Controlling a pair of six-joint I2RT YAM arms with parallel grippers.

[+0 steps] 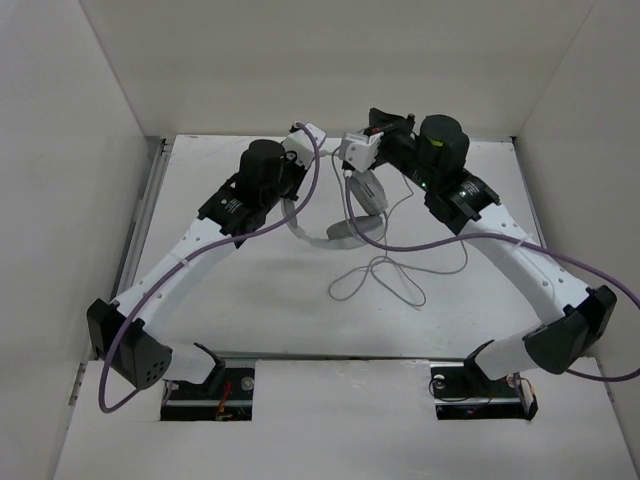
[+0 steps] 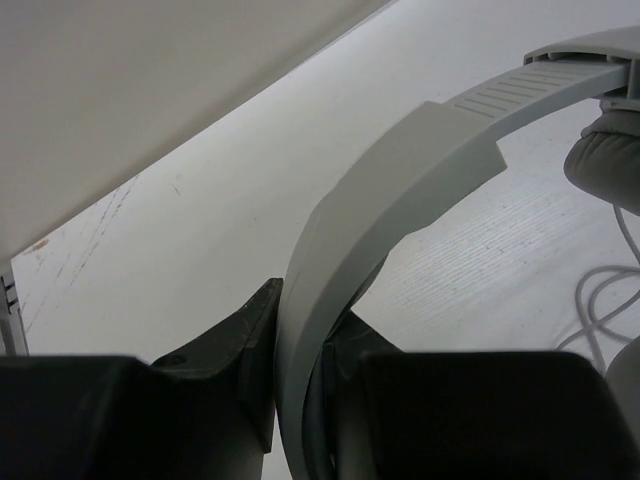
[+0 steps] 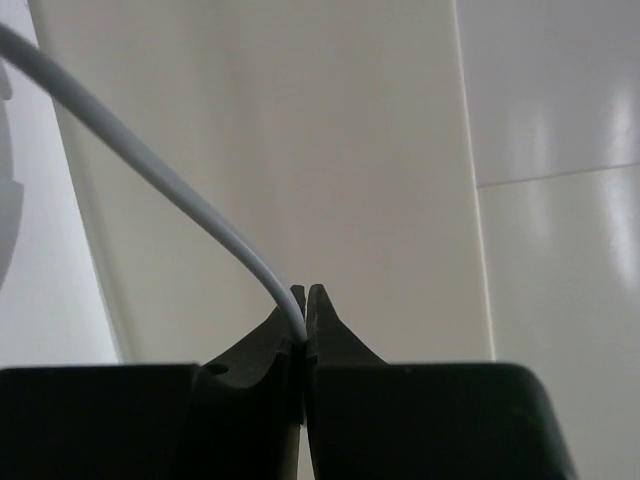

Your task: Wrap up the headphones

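Note:
The light grey-white headphones hang over the middle back of the table. My left gripper, mostly hidden under its wrist in the top view, is shut on the curved headband; the band rises from between the gripper's black fingers toward a padded earcup. My right gripper is raised beside the upper earcup. In its wrist view it is shut on the thin grey cord, pinched at the fingertips. The rest of the cord lies in loose loops on the table.
White walls close in the table at the back, left and right. Thick purple cables run along both arms. A metal rail lines the left table edge.

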